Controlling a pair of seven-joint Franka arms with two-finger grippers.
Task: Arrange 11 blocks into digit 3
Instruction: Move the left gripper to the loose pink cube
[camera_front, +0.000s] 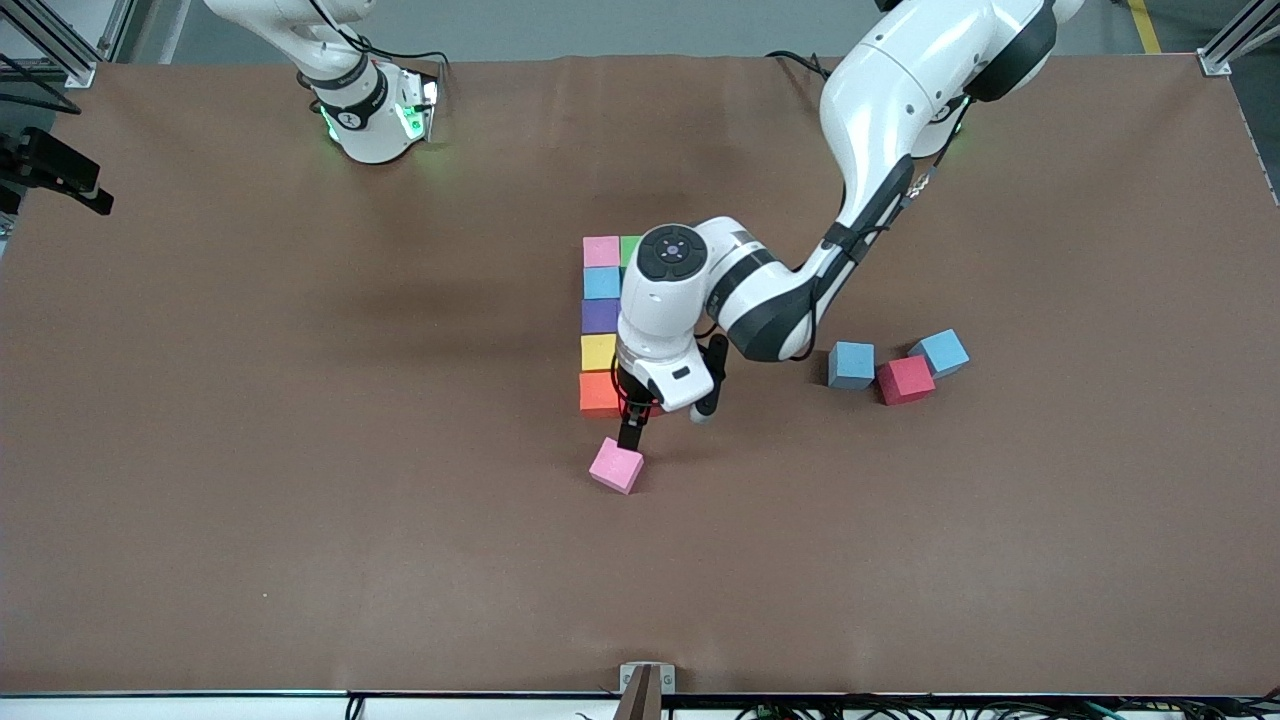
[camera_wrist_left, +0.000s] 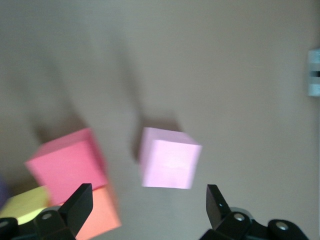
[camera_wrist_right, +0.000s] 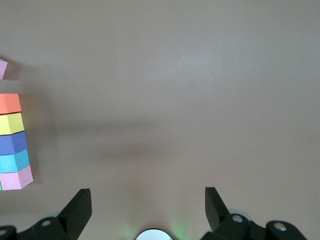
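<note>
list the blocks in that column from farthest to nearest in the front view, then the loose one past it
pink block → blue block → purple block → yellow block → orange block → loose pink block

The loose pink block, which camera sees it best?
The front view: the pink block lies whole on the table, nearer the camera than the orange block. The left wrist view shows it close but blurred. The right wrist view catches only a corner.

I see brown matte tabletop (camera_front: 300, 450) | alu frame posts (camera_front: 60, 40) at corners | grey floor w/ yellow stripe (camera_front: 1145, 25) | cables (camera_front: 900, 708) along near edge | even light
</note>
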